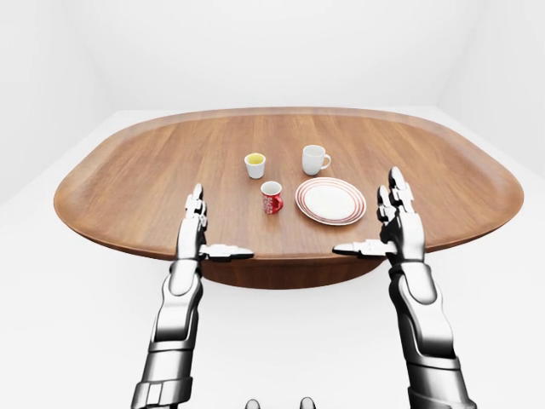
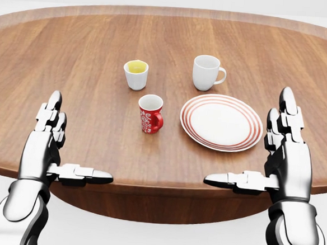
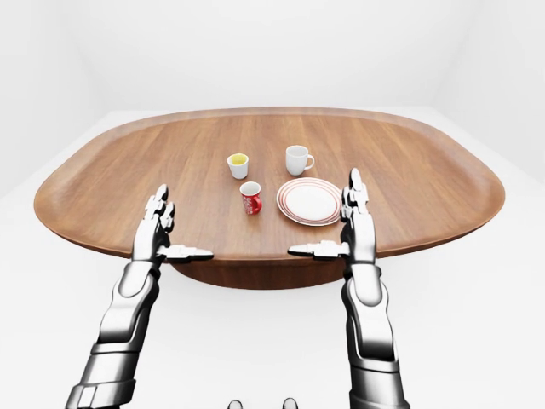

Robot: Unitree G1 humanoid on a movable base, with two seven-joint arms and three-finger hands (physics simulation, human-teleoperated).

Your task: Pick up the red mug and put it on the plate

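Observation:
The red mug (image 2: pixel 150 114) with a white pattern and white inside stands upright on the wooden table (image 2: pixel 73 49), its handle to the right. Just right of it lies the white plate (image 2: pixel 221 122) with red rings, nothing on it. My left hand (image 2: pixel 60 149) hovers open over the table's near edge, well left of and below the mug. My right hand (image 2: pixel 265 157) is open too, at the plate's lower right, fingers pointing up and thumb pointing left. Neither hand touches anything.
A white cup with yellow liquid (image 2: pixel 136 74) stands above and left of the red mug. A white mug (image 2: pixel 207 72) stands above the plate. The oval table's near edge (image 2: pixel 159 186) runs between my hands; a white floor (image 1: pixel 68 324) surrounds the table.

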